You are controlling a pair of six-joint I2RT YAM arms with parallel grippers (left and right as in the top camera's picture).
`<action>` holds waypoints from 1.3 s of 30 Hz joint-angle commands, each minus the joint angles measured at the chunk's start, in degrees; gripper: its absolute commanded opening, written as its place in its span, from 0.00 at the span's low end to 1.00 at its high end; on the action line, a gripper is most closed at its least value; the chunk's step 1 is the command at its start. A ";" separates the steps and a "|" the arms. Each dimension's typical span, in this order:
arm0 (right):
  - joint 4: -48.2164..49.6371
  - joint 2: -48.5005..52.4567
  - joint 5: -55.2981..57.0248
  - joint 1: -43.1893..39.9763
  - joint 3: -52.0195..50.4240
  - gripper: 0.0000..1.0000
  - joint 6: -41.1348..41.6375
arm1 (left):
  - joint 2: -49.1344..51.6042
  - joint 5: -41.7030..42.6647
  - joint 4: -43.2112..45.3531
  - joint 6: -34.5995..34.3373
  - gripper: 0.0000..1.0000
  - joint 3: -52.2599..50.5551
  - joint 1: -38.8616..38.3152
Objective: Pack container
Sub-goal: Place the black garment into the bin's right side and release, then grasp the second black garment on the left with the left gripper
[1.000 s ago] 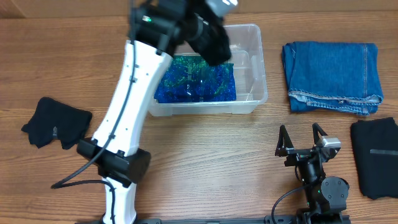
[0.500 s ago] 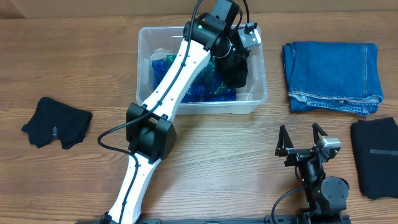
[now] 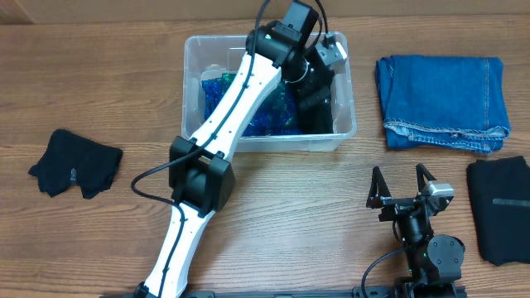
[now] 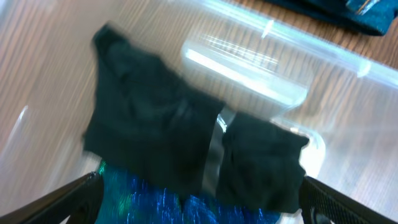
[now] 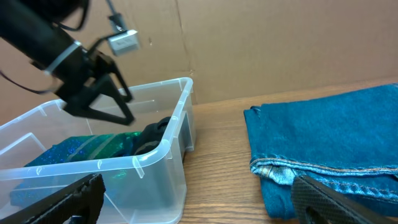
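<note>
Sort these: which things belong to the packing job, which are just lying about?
In the job: container, blue sparkly cloth and black garment inside it, left end effector open above them, black cloth at left.
Lying about: folded jeans, dark folded item at right edge, right end effector, open.

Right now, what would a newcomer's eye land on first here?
The white left arm stretched across the table into the clear container, its fingers spread open over a black garment lying on sparkly blue fabric. Next, the folded jeans at the table's right.
</note>
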 commanded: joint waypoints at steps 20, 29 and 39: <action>0.35 -0.42 0.55 -0.26 -0.61 1.00 -0.20 | -26.60 -11.50 -25.29 -33.64 1.00 -20.52 49.42; 0.35 -0.42 0.52 -0.26 -0.61 1.00 -0.20 | -26.53 -18.95 -2.91 -29.66 1.00 -48.74 52.02; 0.35 -0.42 0.52 -0.26 -0.61 1.00 -0.20 | -26.51 -21.99 14.38 -24.15 0.77 -65.79 51.98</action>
